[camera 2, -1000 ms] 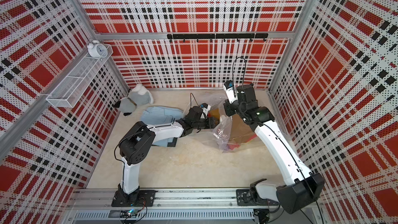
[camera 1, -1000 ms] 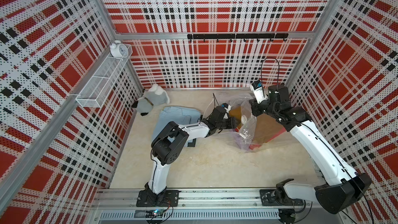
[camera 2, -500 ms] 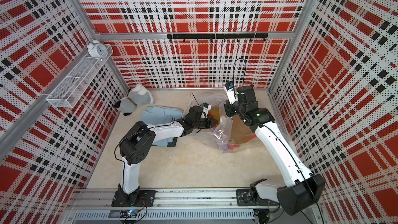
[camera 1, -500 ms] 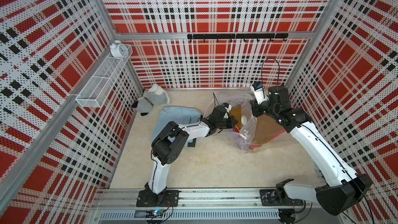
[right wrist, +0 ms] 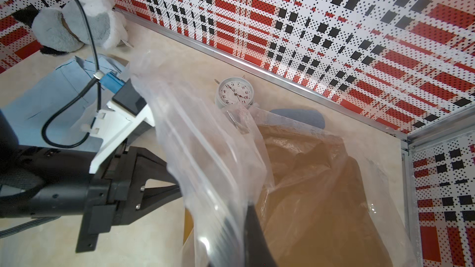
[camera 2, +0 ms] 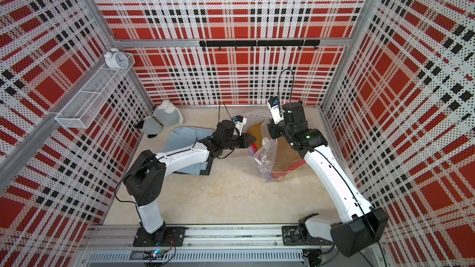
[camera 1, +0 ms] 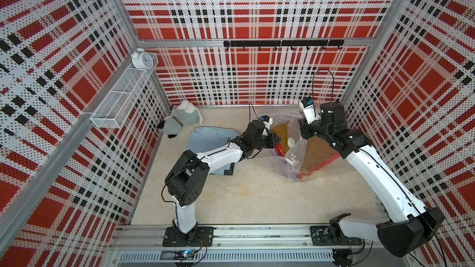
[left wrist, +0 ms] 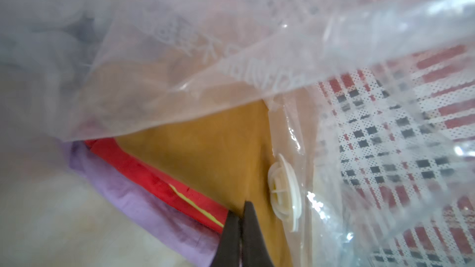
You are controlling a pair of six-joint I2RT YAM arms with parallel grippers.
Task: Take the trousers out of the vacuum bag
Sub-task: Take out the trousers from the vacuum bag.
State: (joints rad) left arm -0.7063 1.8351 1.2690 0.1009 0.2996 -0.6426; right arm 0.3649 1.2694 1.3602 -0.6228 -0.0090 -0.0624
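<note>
Nearest me, both arm bases sit on the front rail (camera 1: pixel 257 235), and the beige worktop (camera 1: pixel 244 196) stretches away from it. Farther in, the left arm reaches across a blue pair (camera 1: pixel 210 134) of trousers lying flat on the worktop, outside the bag (camera 1: pixel 295 155), with a black pair (camera 1: pixel 229 172) peeking from under its near edge. My left gripper (left wrist: pixel 240 214) is inside the bag's mouth, clenched with its tips together right at the edge of the mustard pair (left wrist: pixel 210 155); whether cloth is caught between them I cannot tell. Under the mustard lie a red pair (left wrist: pixel 144 170) and a lilac pair (left wrist: pixel 128 196), all three inside the bag. The white valve (left wrist: pixel 282 191) sits just beside the gripper tips. My right gripper (right wrist: pixel 241 210) is clamped on the bag's upper film, holding it lifted off the stack so the mouth gapes towards the left arm. Behind the bag a clock (right wrist: pixel 235 93) rests on the worktop near the back wall. Off in the far left corner lies a plush toy (camera 1: pixel 180 122). Above it a wire shelf (camera 1: pixel 123 98) on the left wall carries a second clock (camera 1: pixel 140 59), and a hook rail (camera 1: pixel 282 43) runs along the back wall.
</note>
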